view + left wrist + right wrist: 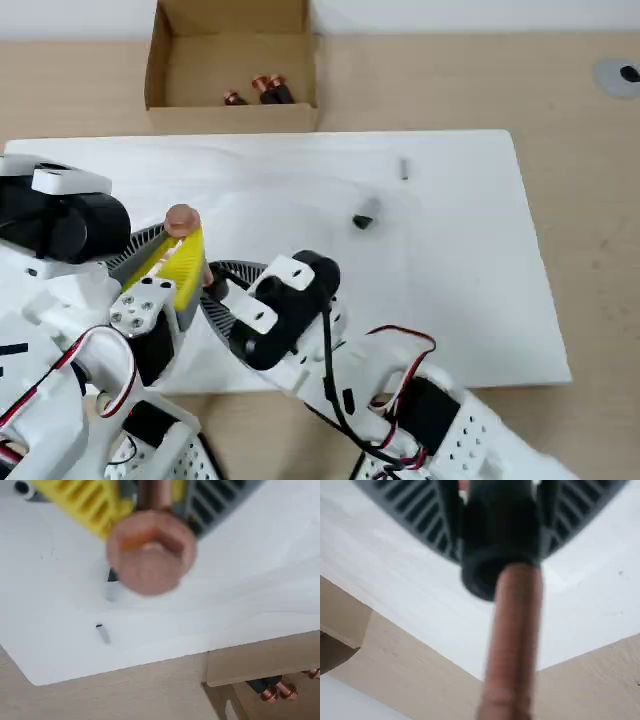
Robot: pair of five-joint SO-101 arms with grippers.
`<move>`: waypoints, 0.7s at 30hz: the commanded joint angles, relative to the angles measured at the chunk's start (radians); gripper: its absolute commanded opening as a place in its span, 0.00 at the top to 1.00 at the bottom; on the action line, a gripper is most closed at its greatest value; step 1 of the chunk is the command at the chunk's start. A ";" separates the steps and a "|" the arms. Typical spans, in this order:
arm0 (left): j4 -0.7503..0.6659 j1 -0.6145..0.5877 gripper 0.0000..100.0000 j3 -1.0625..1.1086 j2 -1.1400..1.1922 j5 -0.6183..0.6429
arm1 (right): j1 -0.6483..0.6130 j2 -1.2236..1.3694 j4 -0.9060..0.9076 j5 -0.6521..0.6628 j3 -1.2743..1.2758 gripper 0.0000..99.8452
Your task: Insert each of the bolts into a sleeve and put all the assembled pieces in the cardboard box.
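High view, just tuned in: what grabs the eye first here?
Over the white mat's left part, the left gripper pinches a copper bolt whose shaft meets the mouth of the black sleeve in the right gripper. Past the mat, the cardboard box holds assembled pieces; a loose sleeve lies mid-mat.

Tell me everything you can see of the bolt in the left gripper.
The bolt looks like copper-coloured metal, with a wide round head and a long shank. The left gripper is shut on the shank, between its yellow and grey fingers, above the white sheet. The far end meets the mouth of the black sleeve held in the right gripper.
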 commanded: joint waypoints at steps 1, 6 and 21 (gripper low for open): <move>-0.031 0.002 1.00 -0.002 -0.002 -0.003 | -0.015 -0.015 -0.006 -0.008 -0.010 0.99; -0.035 0.002 1.00 -0.002 0.001 -0.009 | -0.015 -0.015 -0.006 -0.008 -0.008 0.99; -0.068 -0.060 1.00 0.058 -0.001 -0.051 | -0.015 -0.015 -0.006 -0.008 -0.007 0.99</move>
